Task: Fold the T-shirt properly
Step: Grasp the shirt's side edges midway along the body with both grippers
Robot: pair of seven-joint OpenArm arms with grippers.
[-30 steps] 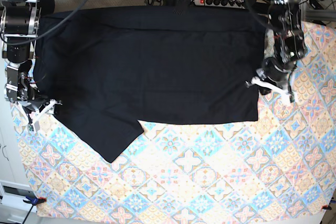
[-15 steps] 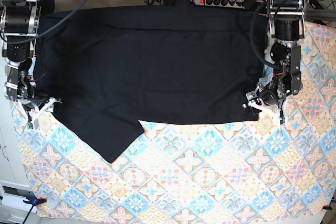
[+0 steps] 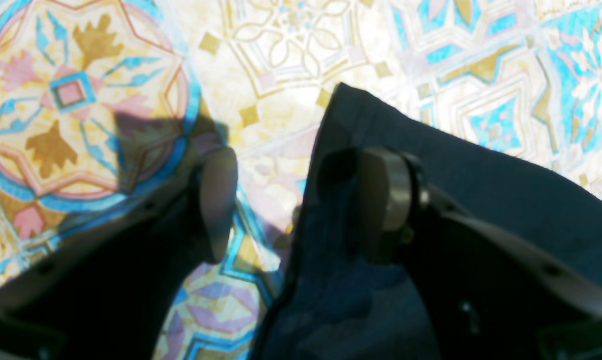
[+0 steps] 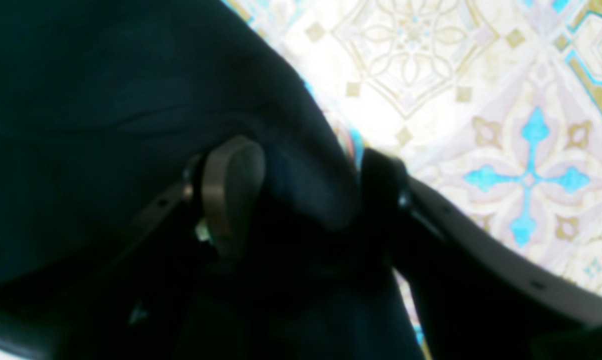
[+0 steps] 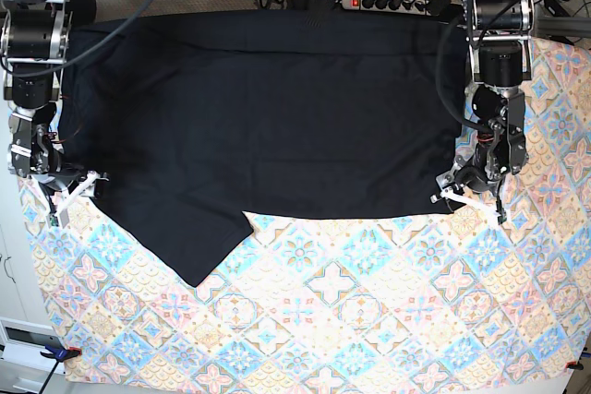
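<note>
**Patterned cloth, shirt spread flat**

Patterned tablecloth (image 5: 369, 320) carries the shirt (image 5: 268, 126), spread across its far half. Left gripper (image 5: 469, 201) straddles the shirt's corner, jaws apart. Right gripper (image 5: 76, 193) stands spread over the opposite edge.

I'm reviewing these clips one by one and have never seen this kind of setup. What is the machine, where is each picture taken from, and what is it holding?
It is a two-armed robot working over a table covered with a patterned cloth. The base view looks straight down; each wrist view looks along one arm's end effector.

A black T-shirt lies spread on the cloth, one sleeve pointing toward the near edge. Cables and a power strip sit beyond the table.

The left end effector is at the shirt's corner on the base view's right; the right end effector is at the opposite side. Both are open and straddle the shirt's edge: in each wrist view one finger sits over the fabric, the other beside it. Nothing is gripped yet.
</note>
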